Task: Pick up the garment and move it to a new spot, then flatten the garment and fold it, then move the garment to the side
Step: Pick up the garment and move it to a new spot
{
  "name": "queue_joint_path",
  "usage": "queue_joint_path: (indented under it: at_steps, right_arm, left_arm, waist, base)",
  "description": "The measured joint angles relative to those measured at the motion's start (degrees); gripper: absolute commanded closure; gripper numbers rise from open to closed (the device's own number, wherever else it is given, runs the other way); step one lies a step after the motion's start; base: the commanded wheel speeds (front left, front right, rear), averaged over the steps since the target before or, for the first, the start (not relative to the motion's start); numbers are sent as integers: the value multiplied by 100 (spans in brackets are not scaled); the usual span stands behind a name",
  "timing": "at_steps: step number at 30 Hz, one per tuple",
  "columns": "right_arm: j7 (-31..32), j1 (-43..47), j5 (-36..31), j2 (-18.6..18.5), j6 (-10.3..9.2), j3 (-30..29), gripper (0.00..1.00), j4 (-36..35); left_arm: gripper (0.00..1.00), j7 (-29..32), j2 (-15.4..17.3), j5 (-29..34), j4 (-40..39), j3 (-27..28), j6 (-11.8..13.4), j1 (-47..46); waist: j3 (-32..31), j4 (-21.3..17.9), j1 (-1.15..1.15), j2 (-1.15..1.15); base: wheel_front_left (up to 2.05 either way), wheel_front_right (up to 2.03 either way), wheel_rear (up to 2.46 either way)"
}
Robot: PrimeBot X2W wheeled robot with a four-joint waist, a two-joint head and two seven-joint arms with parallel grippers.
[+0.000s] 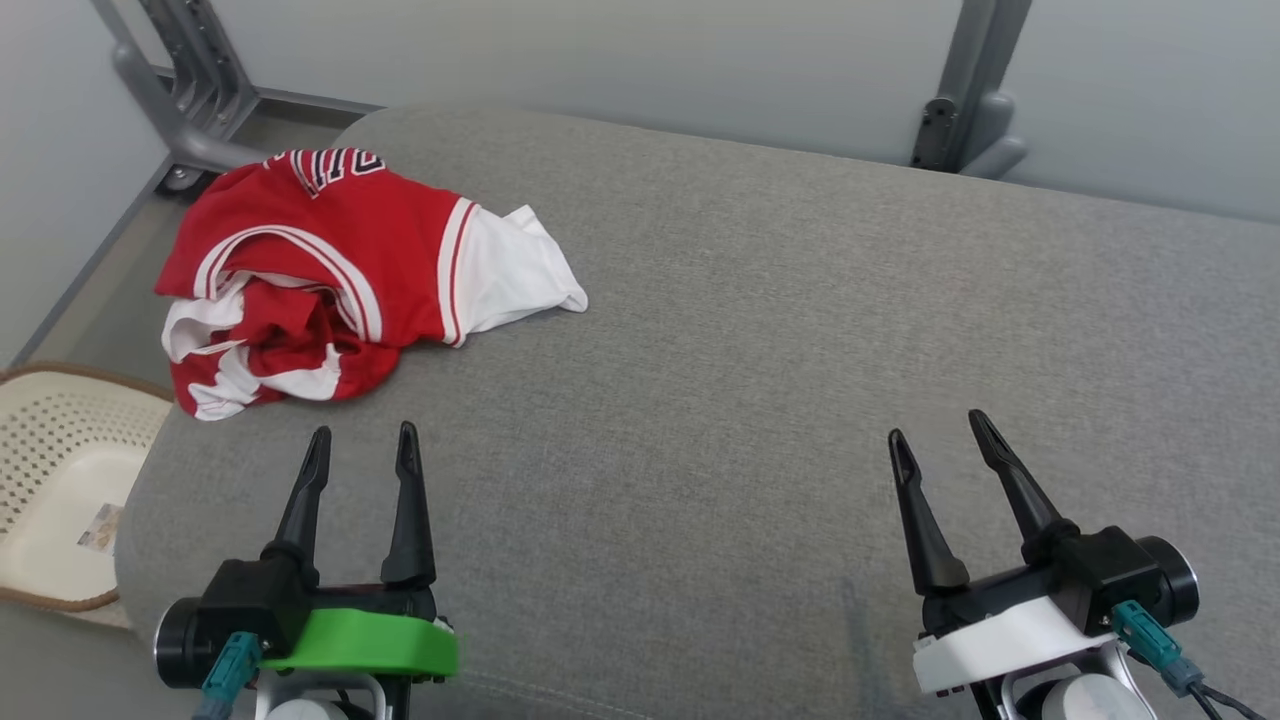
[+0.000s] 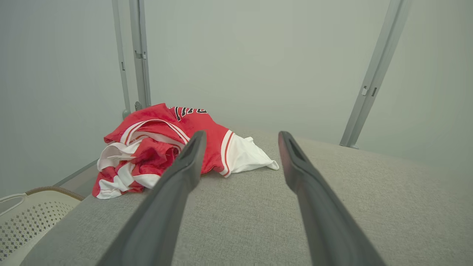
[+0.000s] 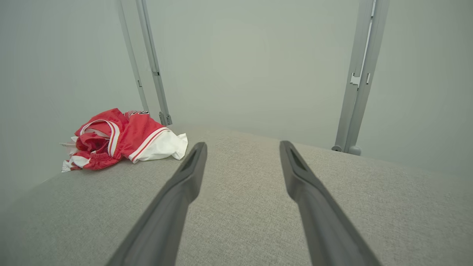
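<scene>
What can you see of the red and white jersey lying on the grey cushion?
The jersey is red with white panels, red-and-white striped trim and black white-edged lettering near its far edge. The fabric looks thin and smooth. It lies crumpled in a loose, unfolded heap at the far left corner of the grey fabric surface, with one white part spread flat to the right. It rests on that surface alone; nothing else touches it.

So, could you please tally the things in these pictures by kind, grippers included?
Garments: 1, the crumpled red and white garment
Baskets: 1, the cream basket
Cushioned surfaces: 1, the grey cushion
Grippers: 2, the left gripper and the right gripper, both open
Total: 5
</scene>
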Motion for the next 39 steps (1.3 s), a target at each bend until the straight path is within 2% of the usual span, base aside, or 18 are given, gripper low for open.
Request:
queue_joint_path:
  at_steps: [12, 18, 26, 29, 33, 34, 39]
  right_arm:
    - [0, 5, -38, -11, 0, 30, 0, 13]
    - [0, 3, -44, -101, 0, 35, 0, -3]
    - [0, -247, -94, -450, 0, 94, 0, -70]
    - [0, -421, -109, -625, 0, 127, 0, -87]
    - [0, -760, -118, -822, 1, 166, 0, -124]
    - [0, -760, -118, -822, 1, 166, 0, -124]
    - [-1, -1092, -119, -987, 1, 213, 0, -196]
  left_arm:
    - [0, 0, 0, -31, -38, 31, 52, 31]
    - [0, 0, -1, -34, -60, 111, 11, -107]
    - [0, 0, 1, 339, 86, 441, -123, -1418]
    - [0, 0, 2, 366, 605, 641, -151, -2104]
    - [0, 0, 3, 324, 1726, 942, -107, -3144]
    - [0, 0, 3, 324, 1726, 942, -107, -3144]
    - [0, 163, 126, 58, 3464, 1225, -163, -4530]
  waist:
    - [87, 691, 0, 0]
    - [220, 737, 0, 0]
    - [698, 670, 0, 0]
    - [971, 628, 0, 0]
    - [1387, 551, 0, 0]
    - [1387, 551, 0, 0]
    - [1920, 427, 1, 0]
  base:
    - [0, 0, 0]
    - [0, 0, 0]
    - [0, 0, 0]
    - [0, 0, 0]
    - [0, 0, 0]
    - [0, 0, 0]
    - [0, 0, 0]
